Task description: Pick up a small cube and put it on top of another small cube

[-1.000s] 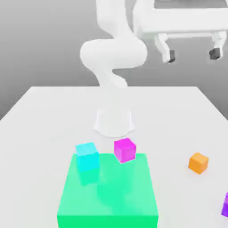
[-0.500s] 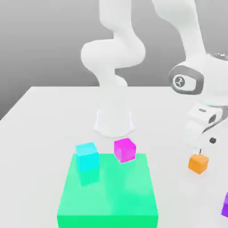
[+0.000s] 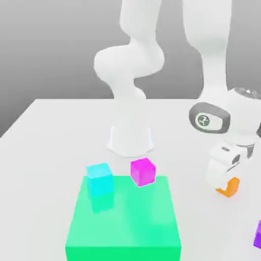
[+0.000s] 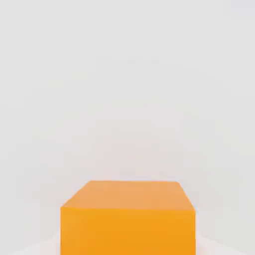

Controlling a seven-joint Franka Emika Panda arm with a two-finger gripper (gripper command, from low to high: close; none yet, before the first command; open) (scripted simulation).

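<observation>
gripper (image 3: 228,184) clenched on orange cube (image 3: 230,187), lower right of exterior view, on white table (image 3: 51,132) | cube likely light, rigid, smooth-sided, may slip; best held mid-height on opposite flat faces | magenta cube (image 3: 142,171) a possible stacking base

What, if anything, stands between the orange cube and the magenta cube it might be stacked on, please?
Nothing visible does. The orange cube sits under the claw at the exterior view's right, and the bare white table lies between it and the magenta cube. The cyan cube lies beyond, further left, and the green platform is under the magenta cube.
</observation>
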